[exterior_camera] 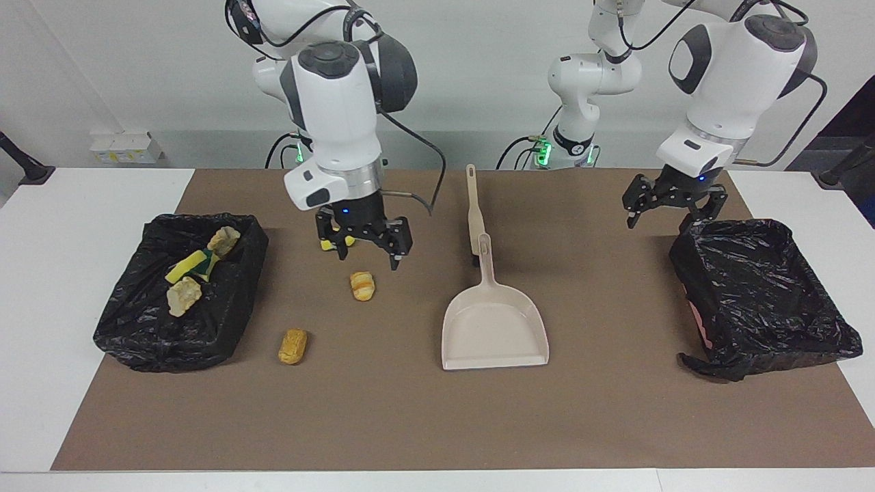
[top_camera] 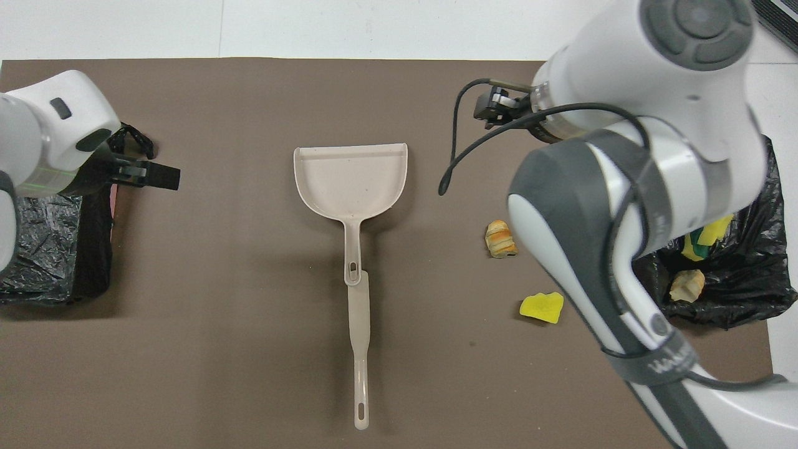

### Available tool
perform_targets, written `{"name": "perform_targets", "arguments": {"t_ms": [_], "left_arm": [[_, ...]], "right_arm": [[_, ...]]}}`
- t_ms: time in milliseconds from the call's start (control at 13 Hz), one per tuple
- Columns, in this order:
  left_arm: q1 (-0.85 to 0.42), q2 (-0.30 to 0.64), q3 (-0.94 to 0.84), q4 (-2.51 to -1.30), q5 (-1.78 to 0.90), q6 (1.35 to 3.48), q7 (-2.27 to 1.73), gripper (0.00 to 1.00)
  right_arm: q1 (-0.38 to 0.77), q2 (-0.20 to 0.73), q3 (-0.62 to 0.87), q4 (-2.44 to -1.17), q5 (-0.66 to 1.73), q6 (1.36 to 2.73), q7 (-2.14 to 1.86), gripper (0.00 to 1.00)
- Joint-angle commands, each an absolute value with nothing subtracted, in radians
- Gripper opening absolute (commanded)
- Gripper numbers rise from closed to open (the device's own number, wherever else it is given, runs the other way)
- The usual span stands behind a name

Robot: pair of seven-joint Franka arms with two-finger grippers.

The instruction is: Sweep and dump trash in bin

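Three scraps of trash lie on the brown mat: a tan-orange chunk (exterior_camera: 362, 285) (top_camera: 500, 239), a second one (exterior_camera: 292, 346) that the arm hides in the overhead view, and a yellow sponge piece (exterior_camera: 340, 240) (top_camera: 542, 307). My right gripper (exterior_camera: 367, 251) hangs open and empty, high over the mat between the yellow piece and the first chunk; its arm hides it in the overhead view. The black-lined bin (exterior_camera: 130, 328) (top_camera: 764, 293) at the right arm's end holds a yellow-green sponge (exterior_camera: 190, 266) and two tan chunks (exterior_camera: 224, 240). My left gripper (exterior_camera: 673, 205) (top_camera: 146, 169) is moving, open.
A beige dustpan (exterior_camera: 495, 324) (top_camera: 350, 178) lies mid-mat, with the beige brush (exterior_camera: 474, 205) (top_camera: 360, 349) in line with its handle, nearer to the robots. A second black-lined bin (exterior_camera: 827, 342) (top_camera: 37, 249) stands at the left arm's end, under the left gripper's edge.
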State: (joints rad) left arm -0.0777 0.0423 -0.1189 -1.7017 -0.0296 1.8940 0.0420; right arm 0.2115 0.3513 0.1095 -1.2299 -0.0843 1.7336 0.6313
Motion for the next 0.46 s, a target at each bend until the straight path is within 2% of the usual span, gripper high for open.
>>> {"name": "perform_targets", "arguments": {"t_ms": [0, 231, 385], "left_arm": [[-0.126, 0.058, -0.109, -1.706, -0.037, 1.927, -0.006, 1.00], [-0.271, 0.124, -0.107, -1.720, -0.037, 2.020, -0.218, 1.00], [-0.374, 0.150, -0.107, -1.773, -0.035, 2.052, -0.293, 1.00]], "right_arm": [[0.140, 0.255, 0.124, -1.275, -0.077, 1.639, 0.589, 1.00], [0.097, 0.160, 0.123, -1.281, -0.078, 1.446, 0.508, 1.00], [0.063, 0.120, 0.124, -1.304, -0.074, 1.404, 0.474, 1.00]]}}
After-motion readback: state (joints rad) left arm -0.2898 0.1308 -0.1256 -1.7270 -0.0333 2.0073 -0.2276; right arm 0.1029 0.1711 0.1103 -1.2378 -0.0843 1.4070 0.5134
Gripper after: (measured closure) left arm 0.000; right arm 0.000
